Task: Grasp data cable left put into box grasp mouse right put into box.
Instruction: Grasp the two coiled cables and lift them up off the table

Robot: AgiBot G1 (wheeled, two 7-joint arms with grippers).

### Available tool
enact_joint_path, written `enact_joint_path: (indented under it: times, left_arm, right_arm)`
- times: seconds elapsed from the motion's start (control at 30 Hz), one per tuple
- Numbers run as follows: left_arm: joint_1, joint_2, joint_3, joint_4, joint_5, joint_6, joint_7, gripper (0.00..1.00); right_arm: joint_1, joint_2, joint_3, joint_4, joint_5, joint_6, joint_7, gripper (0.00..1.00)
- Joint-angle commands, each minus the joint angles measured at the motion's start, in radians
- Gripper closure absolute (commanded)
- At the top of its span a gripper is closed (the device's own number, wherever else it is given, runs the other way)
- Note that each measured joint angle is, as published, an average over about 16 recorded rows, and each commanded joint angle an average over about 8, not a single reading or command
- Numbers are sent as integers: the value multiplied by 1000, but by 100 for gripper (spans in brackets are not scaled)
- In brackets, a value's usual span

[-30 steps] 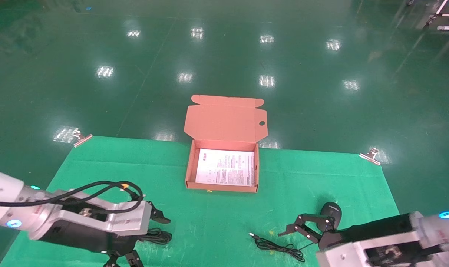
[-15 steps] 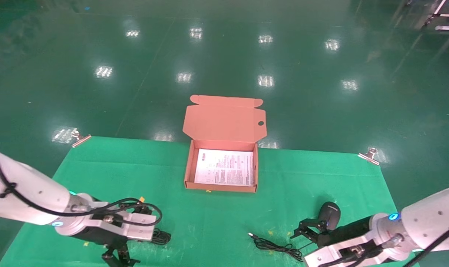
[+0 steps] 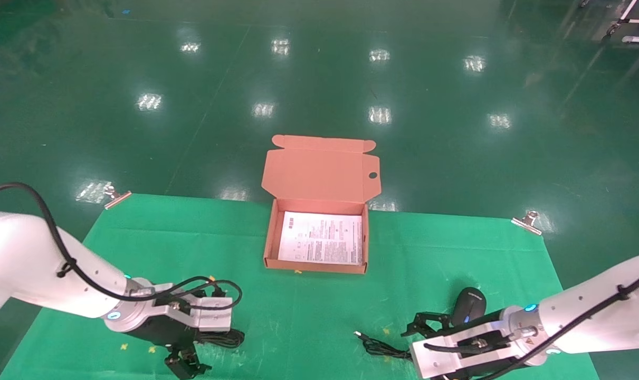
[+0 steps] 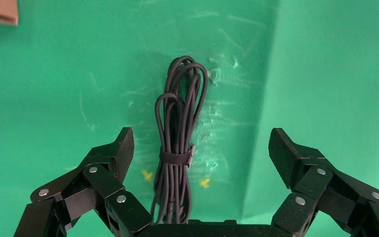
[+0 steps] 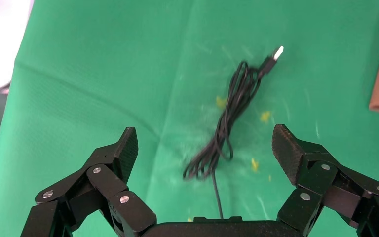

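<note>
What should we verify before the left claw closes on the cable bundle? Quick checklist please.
1. Left claw open: ok, jaws spread wide.
2. Black coiled data cable bundle between the jaws: ok, it runs down the middle of the gap in the left wrist view.
3. Claw low enough to grip: cannot tell, height above the green cloth is unclear.
4. Orange-brown cardboard box ready: ok, lid flap up, only the white printed sheet inside.
5. Right claw out of the way: ok, open over the thin black mouse cord, far from the bundle.
6. Small black oval mouse undisturbed: ok, on the cloth.
</note>
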Motion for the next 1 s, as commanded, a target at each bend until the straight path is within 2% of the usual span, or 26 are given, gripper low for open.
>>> enact_joint_path:
  times: [0.03, 0.23, 0.53, 0.57, 0.6, 0.63, 0.83, 0.87, 0.9, 1.0]
  left_arm:
    - [-1, 13, -2, 37, -1, -10, -1, 0]
    - [-1, 50, -14, 180, -15, -58, 20, 0]
    - [-27, 111, -5, 382, 8, -140, 111, 0]
    - [-31, 117, -3, 398, 13, -149, 121, 1]
    - [-34, 123, -1, 412, 17, -157, 130, 10]
    - [-37, 127, 0, 424, 20, -164, 139, 22]
    - [-46, 142, 0, 476, 20, -188, 182, 96]
    - [-47, 143, 0, 481, 20, -190, 186, 100]
    - [-47, 144, 0, 485, 19, -191, 189, 100]
    - [-48, 145, -1, 493, 18, -194, 193, 100]
  right_arm:
    - [-1, -14, 4, -43, 9, 10, -6, 0]
    - [12, -70, -6, -175, -8, 53, -64, 0]
    - [24, -146, -28, -329, -56, 146, -162, 0]
    - [25, -153, -28, -343, -59, 158, -171, 0]
    - [25, -159, -28, -355, -61, 169, -178, 0]
    - [26, -164, -28, -367, -62, 179, -185, 6]
    - [28, -181, -17, -417, -53, 225, -207, 80]
    - [28, -182, -15, -423, -51, 229, -208, 92]
    - [28, -183, -13, -427, -49, 232, -208, 99]
    - [27, -184, -10, -435, -44, 236, -208, 100]
